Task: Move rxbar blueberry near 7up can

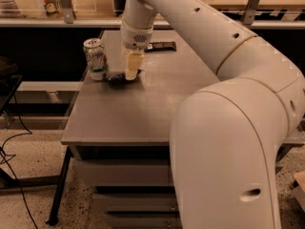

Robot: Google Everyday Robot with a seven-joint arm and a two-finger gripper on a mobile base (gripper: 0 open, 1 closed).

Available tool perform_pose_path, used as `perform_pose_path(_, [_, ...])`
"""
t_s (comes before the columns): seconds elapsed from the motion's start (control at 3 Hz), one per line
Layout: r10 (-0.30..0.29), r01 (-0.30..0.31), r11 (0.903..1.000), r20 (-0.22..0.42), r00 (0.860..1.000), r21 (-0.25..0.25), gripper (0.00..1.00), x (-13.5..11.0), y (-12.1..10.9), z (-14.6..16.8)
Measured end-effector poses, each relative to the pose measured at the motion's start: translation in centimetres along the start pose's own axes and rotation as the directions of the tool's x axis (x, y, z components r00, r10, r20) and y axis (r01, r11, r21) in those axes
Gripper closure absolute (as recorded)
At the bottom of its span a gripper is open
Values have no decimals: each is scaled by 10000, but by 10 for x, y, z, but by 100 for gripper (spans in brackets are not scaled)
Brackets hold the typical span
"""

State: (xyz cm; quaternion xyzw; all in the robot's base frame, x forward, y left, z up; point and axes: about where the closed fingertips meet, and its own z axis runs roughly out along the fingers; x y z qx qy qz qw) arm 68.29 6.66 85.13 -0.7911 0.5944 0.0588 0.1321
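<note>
High over-shoulder view down at table (143,113), end effector (129,75) far left
</note>
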Motion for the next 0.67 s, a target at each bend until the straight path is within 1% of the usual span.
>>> perform_pose_path(0.33, [-11,11,10000,28,10000,38,0,-1,-2,3])
perform_pose_path(0.67, [-11,11,10000,28,10000,39,0,-1,-2,3])
